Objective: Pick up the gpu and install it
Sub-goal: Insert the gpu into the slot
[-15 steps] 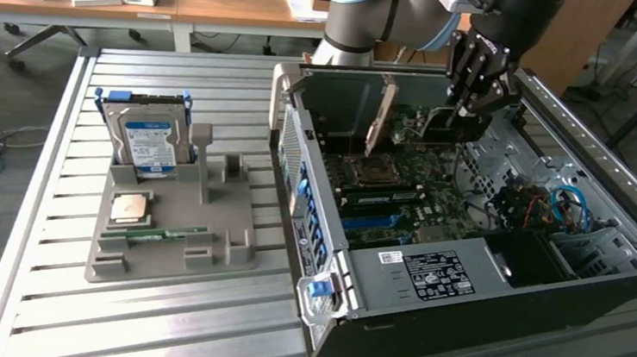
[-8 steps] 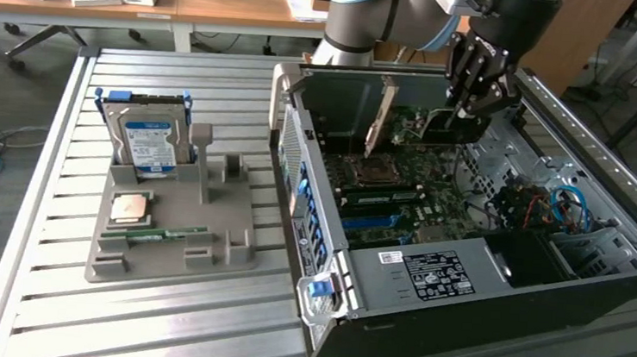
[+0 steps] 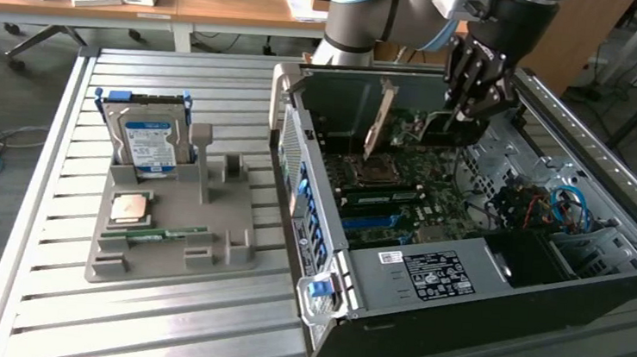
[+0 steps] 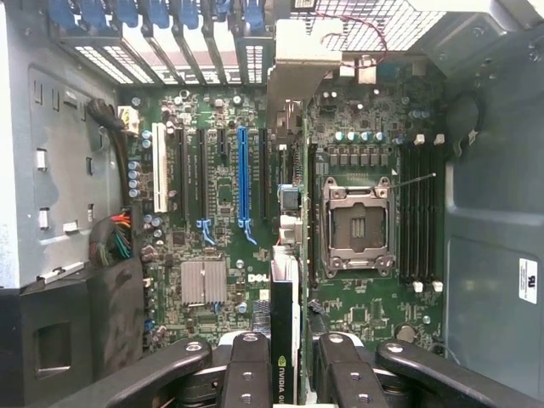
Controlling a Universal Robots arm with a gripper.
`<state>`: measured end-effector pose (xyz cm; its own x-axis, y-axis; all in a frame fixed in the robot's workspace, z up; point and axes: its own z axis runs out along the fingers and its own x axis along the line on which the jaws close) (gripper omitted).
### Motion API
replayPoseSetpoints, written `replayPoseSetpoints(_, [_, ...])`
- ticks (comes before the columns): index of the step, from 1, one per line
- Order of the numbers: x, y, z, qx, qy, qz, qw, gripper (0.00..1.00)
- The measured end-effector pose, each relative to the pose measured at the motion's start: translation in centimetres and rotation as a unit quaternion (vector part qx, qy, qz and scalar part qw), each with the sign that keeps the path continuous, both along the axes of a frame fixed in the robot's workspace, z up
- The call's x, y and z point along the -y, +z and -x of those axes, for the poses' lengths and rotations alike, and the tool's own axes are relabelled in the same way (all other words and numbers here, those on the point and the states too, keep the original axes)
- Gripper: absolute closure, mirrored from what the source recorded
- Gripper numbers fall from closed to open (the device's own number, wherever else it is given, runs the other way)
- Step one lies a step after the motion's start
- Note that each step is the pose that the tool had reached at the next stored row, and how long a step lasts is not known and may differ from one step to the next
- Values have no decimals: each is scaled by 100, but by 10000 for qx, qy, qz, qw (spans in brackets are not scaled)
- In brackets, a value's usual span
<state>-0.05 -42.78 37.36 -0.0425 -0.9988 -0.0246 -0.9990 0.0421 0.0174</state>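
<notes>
Gripper [image 4: 289, 342] closed on the gpu [image 4: 282, 297] | gpu upright inside computer case [image 3: 421, 326], over motherboard [image 4: 212, 178], between blue slot [image 4: 243, 170] and CPU socket [image 4: 357, 225] | seated or not: cannot tell | best practice: card vertical, edge parallel to slot, even downward pressure.

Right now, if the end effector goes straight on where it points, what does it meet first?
Probably the motherboard, between the blue slot and the CPU socket; the gpu clamped in the end effector would touch down first. Depth is unclear.
</notes>
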Motion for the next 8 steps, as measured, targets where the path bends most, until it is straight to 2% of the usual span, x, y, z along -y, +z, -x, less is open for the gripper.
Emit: replayPoseSetpoints(8, [0, -22, 0, 1, 0, -2, 10000, 73])
